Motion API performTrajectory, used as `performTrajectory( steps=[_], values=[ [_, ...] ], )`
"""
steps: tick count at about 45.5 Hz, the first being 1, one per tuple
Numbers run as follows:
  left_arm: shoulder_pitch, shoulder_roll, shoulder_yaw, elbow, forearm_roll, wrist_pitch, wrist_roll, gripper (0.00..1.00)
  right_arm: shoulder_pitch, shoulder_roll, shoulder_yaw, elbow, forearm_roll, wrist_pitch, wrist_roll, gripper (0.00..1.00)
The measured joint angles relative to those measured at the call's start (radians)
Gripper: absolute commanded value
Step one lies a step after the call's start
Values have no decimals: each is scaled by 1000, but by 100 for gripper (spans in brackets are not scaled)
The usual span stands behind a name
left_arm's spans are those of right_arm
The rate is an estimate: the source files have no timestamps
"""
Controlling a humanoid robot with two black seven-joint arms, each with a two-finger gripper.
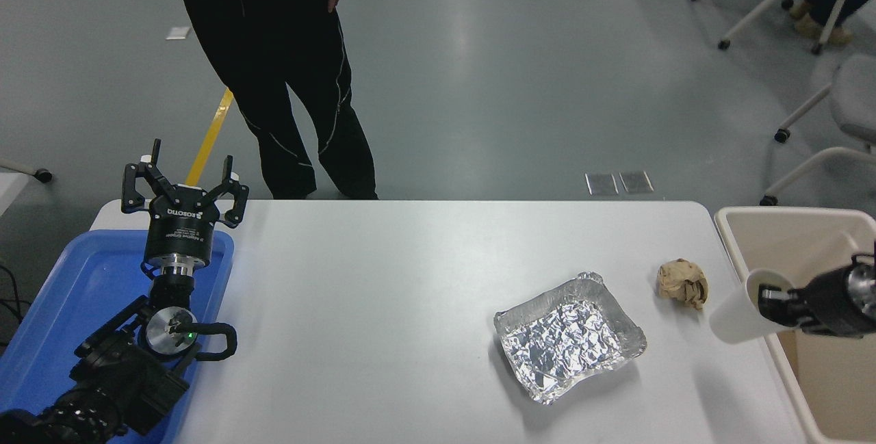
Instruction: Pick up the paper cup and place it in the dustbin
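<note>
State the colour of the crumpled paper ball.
Brown paper ball, clearest in the head view.

The right end effector (pixel 770 300) covers part of the cup's (pixel 736 317) rim, and its arm is cut by the right edge. The dustbin (pixel 787 215) runs past the right and bottom edges. The person (pixel 274 54) is cropped above the waist.

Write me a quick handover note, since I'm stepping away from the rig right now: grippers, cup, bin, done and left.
Right gripper: shut on the paper cup at its rim, cup lifted off the table and tilted, at the dustbin near rim.
Left gripper: open, parked over the blue tray.
Done: cup picked up.
Left: carry it over the bin, release.
</note>
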Motion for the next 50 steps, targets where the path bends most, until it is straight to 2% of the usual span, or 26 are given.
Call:
performTrajectory(
  steps=[12, 25, 40, 50],
  values=[
    [1, 0, 0, 0, 1, 0, 1, 99, 462, 60, -238, 178, -7, 177, 54, 0],
    [1, 0, 0, 0, 1, 0, 1, 99, 758, 185, -367, 244, 48, 287, 107, 0],
    [1, 0, 0, 0, 1, 0, 1, 99, 861, 230, -399, 259, 75, 321, 122, 0],
    [1, 0, 0, 0, 0, 0, 0, 99, 778, 235, -406, 200, 80, 310, 120, 0]
  ],
)
